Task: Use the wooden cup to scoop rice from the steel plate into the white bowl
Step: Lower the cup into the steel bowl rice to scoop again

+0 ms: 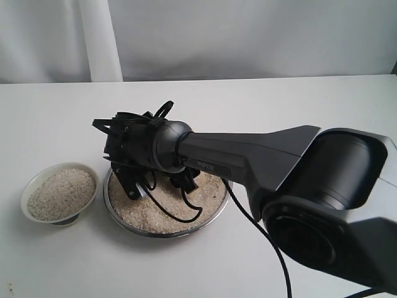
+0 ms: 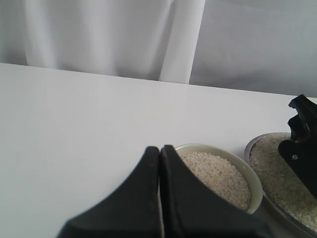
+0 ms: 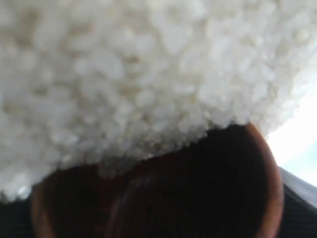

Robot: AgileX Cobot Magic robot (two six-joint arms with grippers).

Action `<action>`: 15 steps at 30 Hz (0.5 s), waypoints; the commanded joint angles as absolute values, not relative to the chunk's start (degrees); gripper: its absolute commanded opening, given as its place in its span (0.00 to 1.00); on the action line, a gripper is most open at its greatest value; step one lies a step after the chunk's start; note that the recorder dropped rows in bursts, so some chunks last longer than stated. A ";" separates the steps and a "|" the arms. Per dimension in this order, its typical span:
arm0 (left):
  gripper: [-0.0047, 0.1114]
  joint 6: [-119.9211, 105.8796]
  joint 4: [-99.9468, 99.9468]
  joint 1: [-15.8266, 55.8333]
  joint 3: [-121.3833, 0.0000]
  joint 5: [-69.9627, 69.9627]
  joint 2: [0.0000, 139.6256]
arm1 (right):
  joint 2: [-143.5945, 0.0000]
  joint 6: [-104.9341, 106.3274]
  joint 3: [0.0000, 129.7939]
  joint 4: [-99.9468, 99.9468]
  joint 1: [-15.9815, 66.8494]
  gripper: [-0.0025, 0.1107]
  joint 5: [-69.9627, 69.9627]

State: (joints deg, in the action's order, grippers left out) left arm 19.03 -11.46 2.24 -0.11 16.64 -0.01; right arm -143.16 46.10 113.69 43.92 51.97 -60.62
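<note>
Rice (image 3: 124, 74), loose and light, is crowding the lip of the wooden cup (image 3: 198, 188), which the right gripper (image 1: 155, 180) is apparently clasping across its belly (smooth wood, likely slippery) low in the steel plate (image 1: 164, 235), just right of the white bowl (image 1: 26, 192), the left gripper (image 2: 159, 153) sitting pressed together.

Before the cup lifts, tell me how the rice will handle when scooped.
The rice is loose grains, so it will probably pour and slump rather than hold shape. It heaps against the cup mouth, so a tilted lift would likely spill some. Grains look dry and separate in the plate, so they should slide out freely.
</note>
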 commanded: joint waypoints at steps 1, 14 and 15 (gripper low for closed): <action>0.04 19.28 -11.41 2.33 0.00 16.32 0.00 | -144.38 46.18 113.13 37.04 53.14 0.02 -58.88; 0.04 19.28 -11.41 2.33 0.00 16.32 0.00 | -144.38 46.04 113.13 28.85 53.28 0.02 -58.31; 0.04 19.28 -11.41 2.33 0.00 16.32 0.00 | -144.38 46.04 113.13 28.19 53.28 0.02 -58.10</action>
State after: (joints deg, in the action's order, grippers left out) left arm 19.03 -11.46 2.24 -0.11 16.64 -0.01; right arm -142.42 46.95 113.78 38.08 52.62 -60.51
